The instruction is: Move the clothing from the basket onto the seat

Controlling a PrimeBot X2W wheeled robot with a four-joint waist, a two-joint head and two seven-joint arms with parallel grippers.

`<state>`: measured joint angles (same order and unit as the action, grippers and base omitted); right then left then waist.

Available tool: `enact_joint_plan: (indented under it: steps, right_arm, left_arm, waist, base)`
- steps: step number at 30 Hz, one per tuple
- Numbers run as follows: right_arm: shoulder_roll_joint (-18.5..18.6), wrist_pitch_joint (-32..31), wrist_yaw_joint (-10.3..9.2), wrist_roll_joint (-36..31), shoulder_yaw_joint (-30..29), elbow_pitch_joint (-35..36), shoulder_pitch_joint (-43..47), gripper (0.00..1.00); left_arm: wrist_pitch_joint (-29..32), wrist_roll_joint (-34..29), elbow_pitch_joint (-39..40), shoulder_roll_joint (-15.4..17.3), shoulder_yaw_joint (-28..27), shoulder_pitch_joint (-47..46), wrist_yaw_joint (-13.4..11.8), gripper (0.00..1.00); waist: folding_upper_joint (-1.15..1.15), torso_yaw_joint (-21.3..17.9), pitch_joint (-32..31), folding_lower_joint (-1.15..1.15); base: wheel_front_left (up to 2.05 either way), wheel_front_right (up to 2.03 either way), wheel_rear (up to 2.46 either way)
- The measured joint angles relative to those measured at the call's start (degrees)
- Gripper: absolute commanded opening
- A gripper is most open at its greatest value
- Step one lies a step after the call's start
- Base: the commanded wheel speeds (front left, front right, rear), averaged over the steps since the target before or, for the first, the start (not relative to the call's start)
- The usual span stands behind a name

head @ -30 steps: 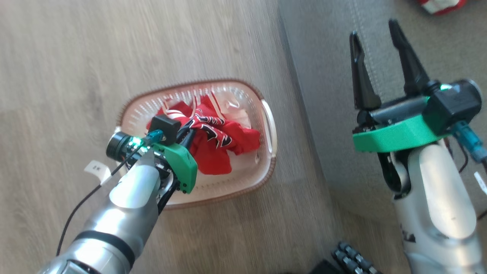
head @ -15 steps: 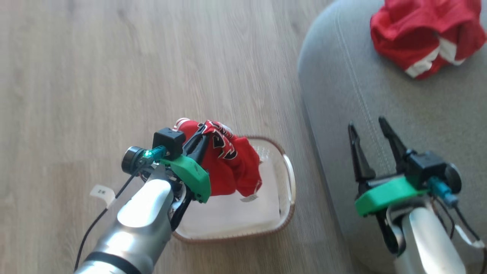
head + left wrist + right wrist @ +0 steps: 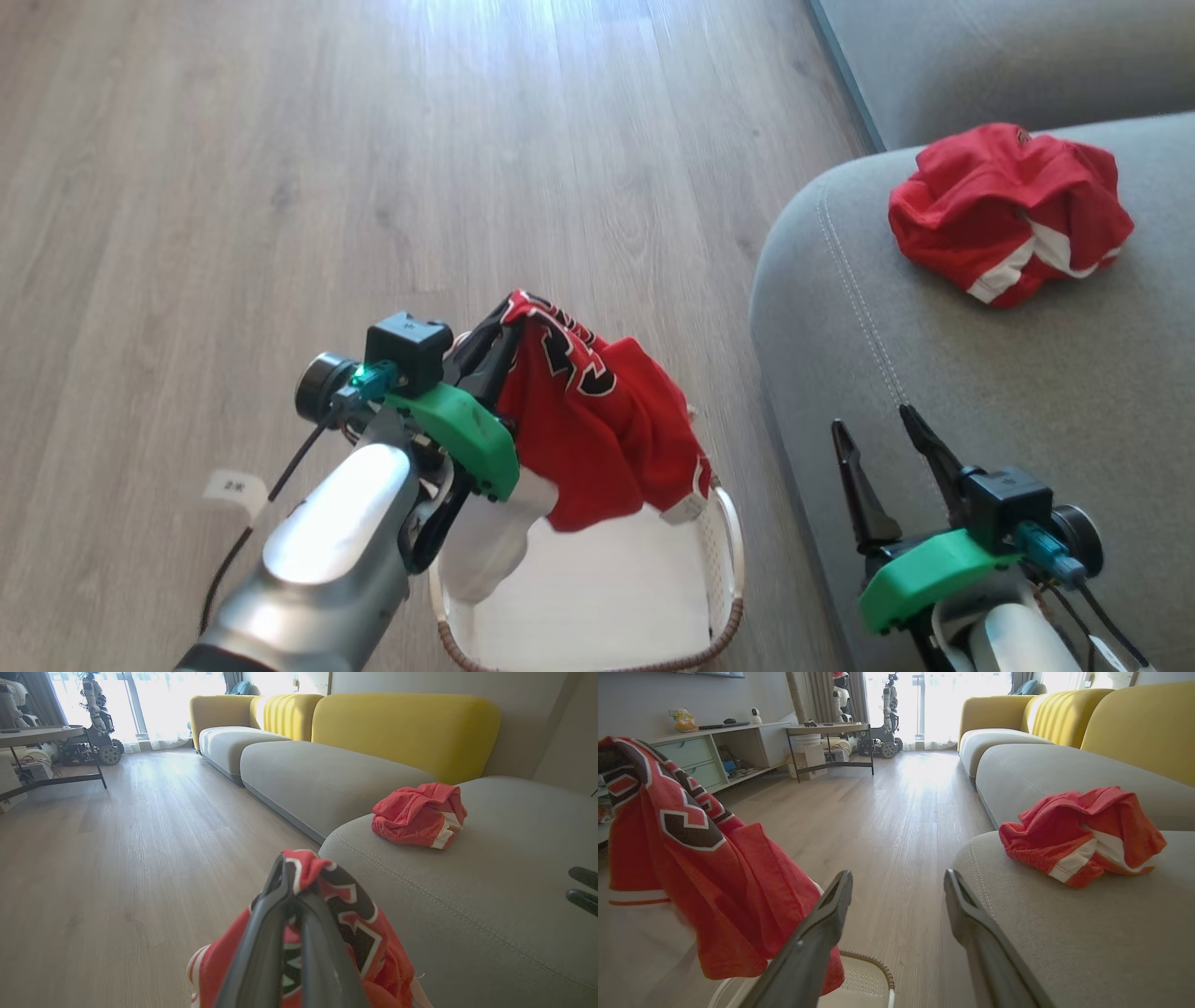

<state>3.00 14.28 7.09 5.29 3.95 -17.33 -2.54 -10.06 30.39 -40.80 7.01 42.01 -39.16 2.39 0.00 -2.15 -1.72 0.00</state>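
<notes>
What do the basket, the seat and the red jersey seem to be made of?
Basket: probably plastic, smooth cream-white perforated wall, brown woven-look rim.
Seat: grey woven fabric, matte, with stitched seams.
Jersey: thin soft textile, likely synthetic sportswear, since it drapes in folds.

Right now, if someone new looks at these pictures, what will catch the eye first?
The red jersey hangs from the shut left gripper above the white basket. A second red garment lies crumpled on the grey seat at the right; the right gripper hovers open over the seat's edge.
</notes>
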Motion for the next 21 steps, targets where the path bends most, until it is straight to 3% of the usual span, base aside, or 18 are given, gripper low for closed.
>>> enact_joint_plan:
  steps: [12,21]
  right_arm:
    - [0.00,-2.40,0.00,0.29,8.98,0.32,-2.39,1.00]
    - [0.02,-2.75,0.00,0.77,17.53,-7.75,-12.24,1.00]
  left_arm:
    - [3.52,0.42,13.05,1.58,0.12,0.91,-3.18,0.00]
    - [5.01,0.40,17.01,1.20,1.31,0.90,-4.17,0.00]
  waist:
    - [0.00,2.96,-2.49,0.00]
    - [0.00,4.73,-2.97,0.00]
  base:
    - [0.00,0.00,0.00]
    - [0.00,0.00,0.00]
